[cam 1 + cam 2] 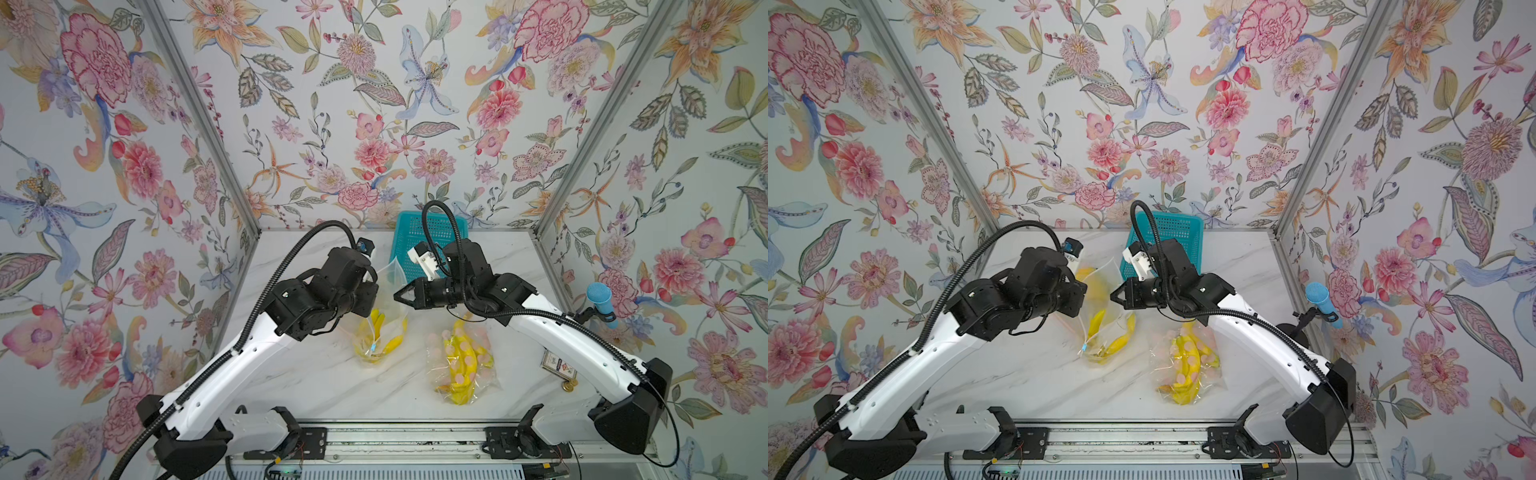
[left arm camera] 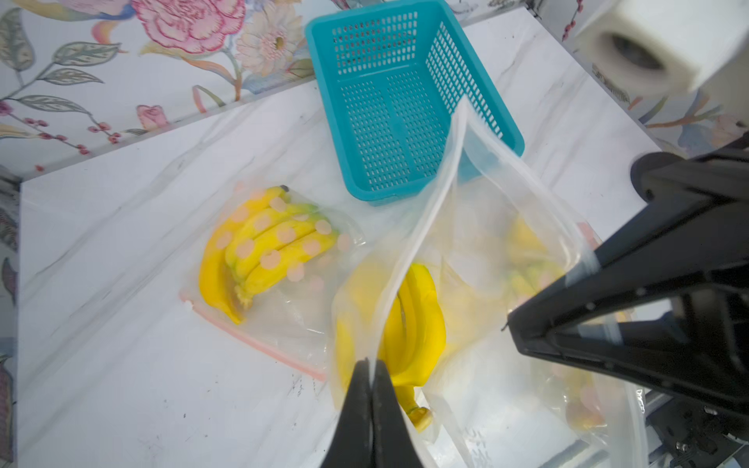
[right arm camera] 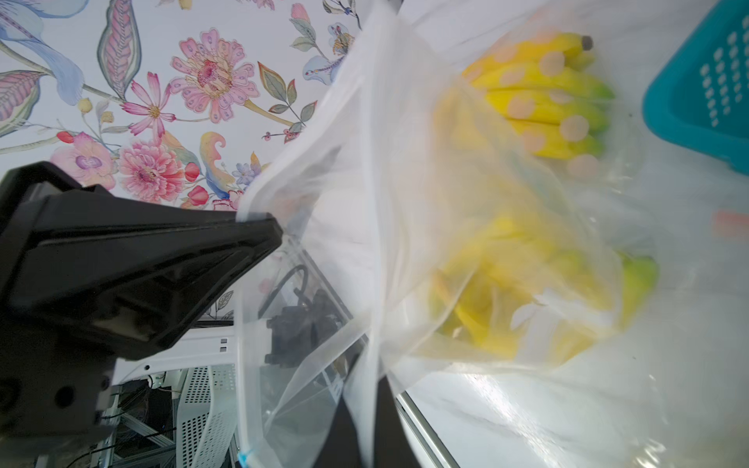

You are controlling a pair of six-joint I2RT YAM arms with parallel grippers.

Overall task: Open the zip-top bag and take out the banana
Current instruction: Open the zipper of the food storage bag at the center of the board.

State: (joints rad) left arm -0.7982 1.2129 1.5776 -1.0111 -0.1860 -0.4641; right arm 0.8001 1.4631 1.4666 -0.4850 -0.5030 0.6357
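Left hand (image 2: 371,375): I am pinching one lip of the zip-top bag (image 2: 466,227) | right hand (image 1: 398,296): pinching the other | mouth seemingly gaping; banana bunch (image 2: 413,324) sitting inside, not yet out

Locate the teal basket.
In both top views the basket stands against the back wall, about midway across the table, just beyond the held bag.

Yellow bananas (image 2: 417,320) show through a clear zip-top bag (image 2: 478,251); a second bag (image 2: 292,320), also clear, carries pale pink polka dots and a pink strip. The perforated basket (image 2: 405,193) is teal, the marble table (image 2: 121,344) white with grey veins, the floral wallpaper (image 1: 374,104) pink, orange and blue.
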